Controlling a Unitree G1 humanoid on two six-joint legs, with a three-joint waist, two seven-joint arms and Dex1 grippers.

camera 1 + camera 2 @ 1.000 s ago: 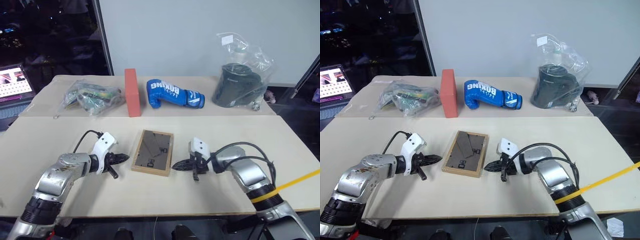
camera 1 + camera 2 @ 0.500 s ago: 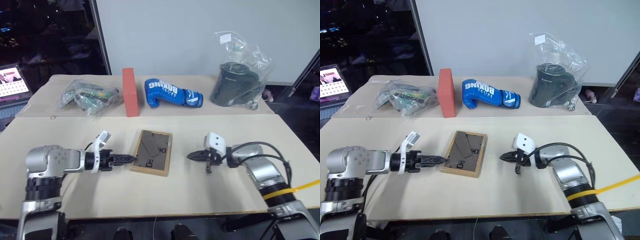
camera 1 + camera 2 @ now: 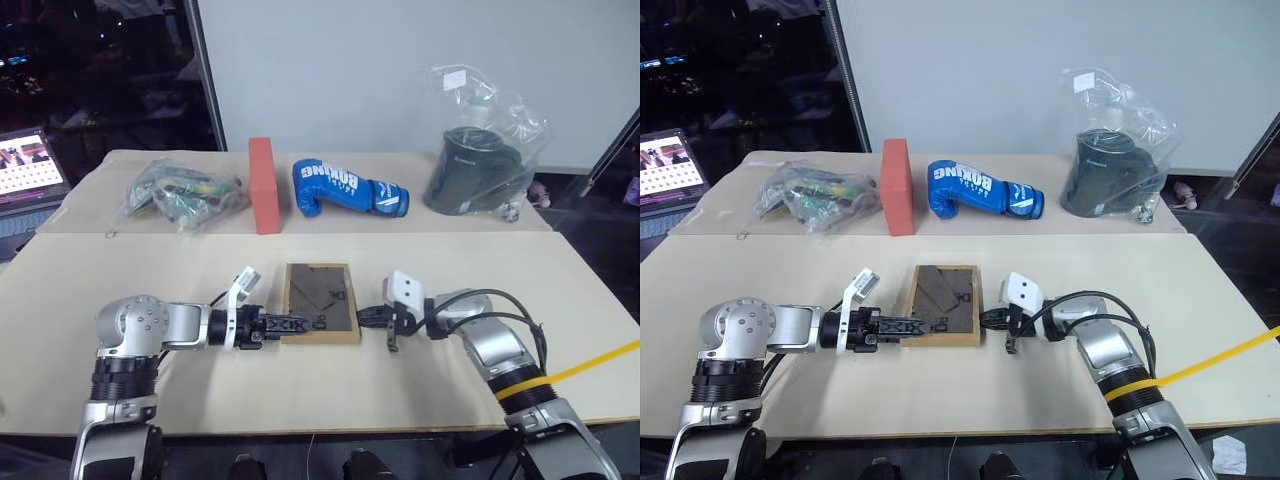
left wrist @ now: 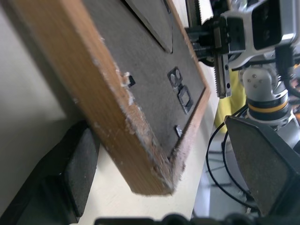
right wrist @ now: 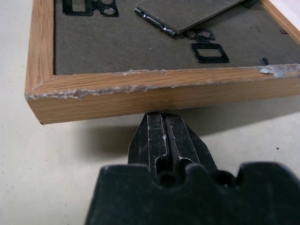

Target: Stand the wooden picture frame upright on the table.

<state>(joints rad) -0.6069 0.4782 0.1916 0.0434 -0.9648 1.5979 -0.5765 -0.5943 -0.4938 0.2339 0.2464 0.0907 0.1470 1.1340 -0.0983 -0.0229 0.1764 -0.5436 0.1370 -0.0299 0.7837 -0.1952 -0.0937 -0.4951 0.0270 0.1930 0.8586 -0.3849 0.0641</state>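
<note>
The wooden picture frame (image 3: 320, 300) lies flat on the table (image 3: 130, 270), its grey-brown back board and folded stand facing up. My left gripper (image 3: 305, 322) is open at the frame's near left corner. In the left wrist view one pad (image 4: 77, 173) sits beside the wooden edge (image 4: 117, 136) and the other pad (image 4: 272, 168) stands off past the corner. My right gripper (image 3: 366, 317) is shut, and its closed fingertips (image 5: 164, 129) press at the base of the frame's right edge (image 5: 154, 93).
At the back of the table stand an orange-red block (image 3: 263, 185), a blue boxing glove (image 3: 345, 187), a clear bag with a dark object (image 3: 480, 160) and a bag of small items (image 3: 180, 195). A laptop (image 3: 25, 165) sits far left.
My left gripper has opened and slid right onto the frame's near corner. My right gripper has moved left against the frame's right edge. The frame now lies squarer to the table.
</note>
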